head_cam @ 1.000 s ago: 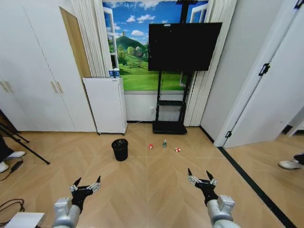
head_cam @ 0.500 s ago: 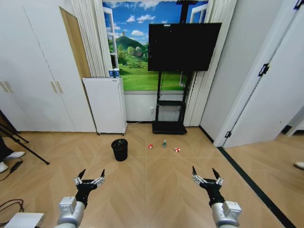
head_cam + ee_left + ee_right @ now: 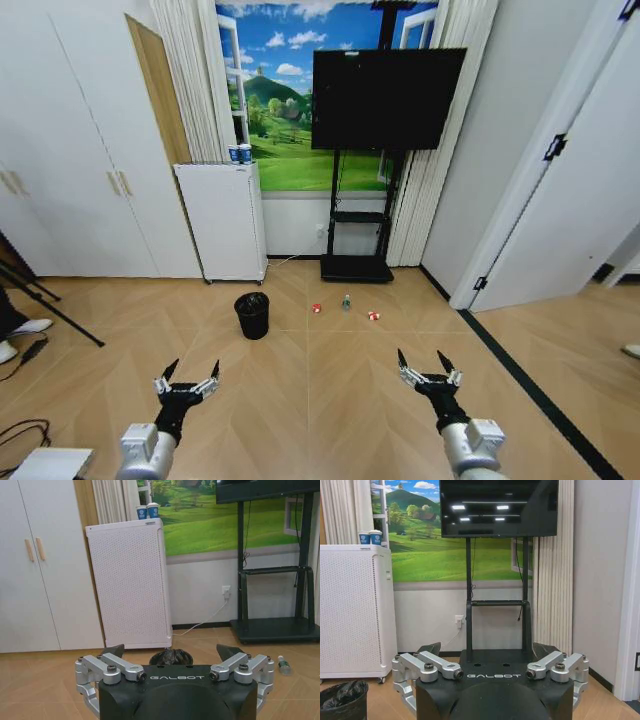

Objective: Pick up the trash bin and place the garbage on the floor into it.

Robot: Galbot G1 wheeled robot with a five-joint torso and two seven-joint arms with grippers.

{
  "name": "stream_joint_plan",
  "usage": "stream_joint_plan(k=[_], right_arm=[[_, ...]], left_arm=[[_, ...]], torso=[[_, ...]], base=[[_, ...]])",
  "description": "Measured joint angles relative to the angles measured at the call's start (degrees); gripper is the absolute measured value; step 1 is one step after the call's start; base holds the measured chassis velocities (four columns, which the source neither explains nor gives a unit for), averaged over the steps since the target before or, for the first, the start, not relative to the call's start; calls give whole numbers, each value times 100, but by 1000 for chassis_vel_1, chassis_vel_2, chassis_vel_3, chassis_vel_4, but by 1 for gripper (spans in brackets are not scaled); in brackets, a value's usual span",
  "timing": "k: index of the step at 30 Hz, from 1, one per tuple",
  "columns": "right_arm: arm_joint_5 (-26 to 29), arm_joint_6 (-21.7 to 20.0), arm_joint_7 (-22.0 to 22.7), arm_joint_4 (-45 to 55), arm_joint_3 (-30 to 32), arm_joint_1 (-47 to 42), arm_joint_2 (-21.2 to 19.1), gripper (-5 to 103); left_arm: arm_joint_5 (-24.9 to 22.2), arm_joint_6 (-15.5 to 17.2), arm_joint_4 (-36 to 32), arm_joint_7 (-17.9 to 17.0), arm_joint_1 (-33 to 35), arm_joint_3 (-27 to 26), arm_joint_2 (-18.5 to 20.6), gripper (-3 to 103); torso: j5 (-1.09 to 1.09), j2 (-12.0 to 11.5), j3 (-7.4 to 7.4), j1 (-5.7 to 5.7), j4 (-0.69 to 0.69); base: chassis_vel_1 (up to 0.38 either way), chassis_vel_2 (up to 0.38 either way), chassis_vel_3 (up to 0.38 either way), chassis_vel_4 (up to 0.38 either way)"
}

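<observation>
trash bin (image 3: 252, 314) stands upright on the floor (image 3: 330, 380) at about 11 o'clock from the robot, well ahead, black bag liner folded over its rim – untouched, so the pick-up is not yet done. garbage lies in a loose row to the bin's 3 o'clock side: a red-and-white piece (image 3: 316, 308), then the small bottle (image 3: 346, 301), then a second red-and-white piece (image 3: 373, 315), all apart from each other and from the bin.

white appliance (image 3: 222, 220) stands behind the bin at 12 o'clock from it, blue cups (image 3: 239, 153) on top; tv stand (image 3: 358, 262) sits behind the garbage.

left gripper (image 3: 184, 385) hangs low at 7 o'clock in the head view, jaws spread wide, holding nothing – in the left wrist view the bin shows straight ahead of it, likely why this arm points that way. right gripper (image 3: 427, 373) at 5 o'clock, jaws wide too, empty, pointed toward the tv stand. both well short of the bin; judged an approach stage, the arms held forward and open ready to take the bin once close.
</observation>
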Motion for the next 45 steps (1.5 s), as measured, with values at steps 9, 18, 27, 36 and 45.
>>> stream_joint_plan(k=[9, 18, 27, 36, 45], right_arm=[[-7, 54, 57, -97, 13, -24, 20, 100], [-23, 101, 104, -218, 4, 39, 32, 100], [-24, 125, 118, -287, 3, 93, 58, 100], [-31, 152, 174, -351, -23, 148, 76, 100], [-22, 196, 206, -421, -21, 211, 42, 100]], left_arm=[[-16, -1, 53, -60, 14, -35, 20, 100], [-81, 32, 121, -99, -13, -50, 30, 100], [-92, 44, 117, -105, 19, -76, -10, 100], [-71, 59, 126, -101, 50, -62, -33, 100], [-39, 80, 96, -95, 116, -67, -60, 100]], torso=[[0, 0, 1, 1, -2], [1, -1, 0, 1, 0], [0, -2, 2, 3, -1], [3, -2, 2, 3, 0], [-3, -2, 1, 2, -1]], base=[[-160, 100, 159, -125], [-297, 255, 293, -269], [-376, 332, 381, -332], [-371, 321, 364, -329], [-367, 330, 368, -330]])
